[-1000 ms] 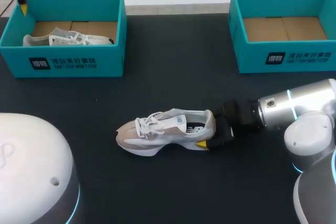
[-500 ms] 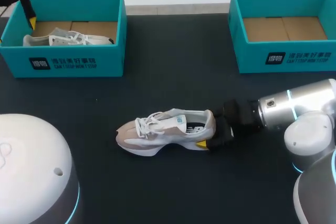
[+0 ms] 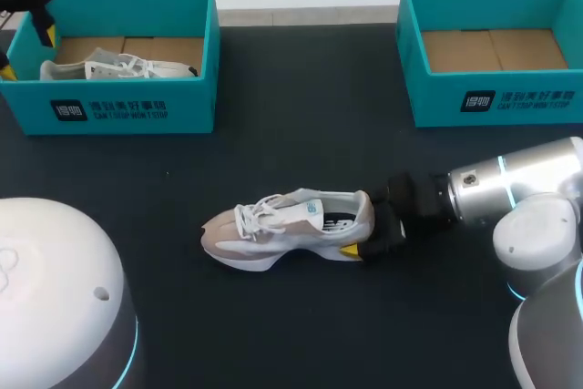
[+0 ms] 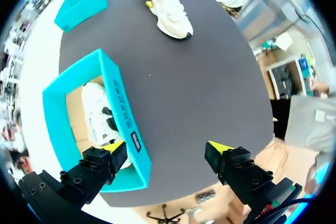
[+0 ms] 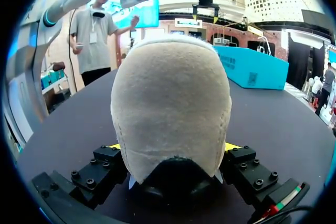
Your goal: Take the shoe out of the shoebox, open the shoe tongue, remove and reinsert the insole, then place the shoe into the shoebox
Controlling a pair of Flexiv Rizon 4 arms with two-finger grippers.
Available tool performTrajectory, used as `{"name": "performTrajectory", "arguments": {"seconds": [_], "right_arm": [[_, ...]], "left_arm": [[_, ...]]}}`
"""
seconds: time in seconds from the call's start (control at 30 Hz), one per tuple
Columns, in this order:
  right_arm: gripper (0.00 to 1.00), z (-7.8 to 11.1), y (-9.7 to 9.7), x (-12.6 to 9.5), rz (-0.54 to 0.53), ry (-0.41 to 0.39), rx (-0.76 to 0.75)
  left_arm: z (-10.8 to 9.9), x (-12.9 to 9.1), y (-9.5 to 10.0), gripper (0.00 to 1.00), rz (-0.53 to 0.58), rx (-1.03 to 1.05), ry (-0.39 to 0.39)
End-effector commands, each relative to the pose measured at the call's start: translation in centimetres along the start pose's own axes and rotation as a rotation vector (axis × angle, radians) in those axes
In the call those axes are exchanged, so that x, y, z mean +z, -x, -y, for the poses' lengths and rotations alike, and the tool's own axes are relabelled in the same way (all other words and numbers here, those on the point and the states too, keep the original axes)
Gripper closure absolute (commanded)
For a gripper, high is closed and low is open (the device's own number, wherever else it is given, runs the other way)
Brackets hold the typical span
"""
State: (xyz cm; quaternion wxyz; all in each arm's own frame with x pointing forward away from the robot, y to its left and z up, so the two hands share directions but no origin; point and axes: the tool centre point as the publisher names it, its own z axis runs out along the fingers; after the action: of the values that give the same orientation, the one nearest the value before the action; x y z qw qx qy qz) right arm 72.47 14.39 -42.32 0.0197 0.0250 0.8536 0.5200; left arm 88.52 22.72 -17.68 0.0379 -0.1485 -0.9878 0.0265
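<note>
A beige and white shoe [image 3: 291,225] lies on its sole in the middle of the dark table, toe to the left. My right gripper [image 3: 364,227] is shut on its heel [image 5: 170,103], one finger on each side. A second white shoe [image 3: 109,68] lies in the left teal shoebox [image 3: 137,111]. My left gripper [image 3: 27,52] hangs open above that box's left end, with the box wall [image 4: 123,119] and the shoe inside [image 4: 97,114] below its fingers. Nothing is between them.
A second teal shoebox [image 3: 510,102] stands at the back right with only its cardboard floor showing. My right arm's silver body [image 3: 528,198] lies low over the table's right side. My left arm's white base [image 3: 55,298] fills the near left corner.
My left gripper has moved toward the near side at the left box's left end; both yellow tips now show. The right gripper and the shoe have not moved.
</note>
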Motion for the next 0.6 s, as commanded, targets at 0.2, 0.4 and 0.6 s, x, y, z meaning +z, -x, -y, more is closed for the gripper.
{"name": "performTrajectory", "arguments": {"seconds": [0.2,0.4,0.6], "right_arm": [[1.00,0.2,-0.1,0.2,0.002,-0.001,-0.001],[1.00,0.2,-0.1,0.2,0.002,-0.001,-0.001],[1.00,0.2,-0.1,0.2,0.002,-0.001,-0.001]], "left_arm": [[5.8,-0.2,-2.0,0.00,0.026,-0.695,-0.024],[11.1,0.4,-3.3,0.00,0.050,-1.057,-0.041],[17.6,1.6,-4.6,0.00,0.113,-1.203,-0.052]]}}
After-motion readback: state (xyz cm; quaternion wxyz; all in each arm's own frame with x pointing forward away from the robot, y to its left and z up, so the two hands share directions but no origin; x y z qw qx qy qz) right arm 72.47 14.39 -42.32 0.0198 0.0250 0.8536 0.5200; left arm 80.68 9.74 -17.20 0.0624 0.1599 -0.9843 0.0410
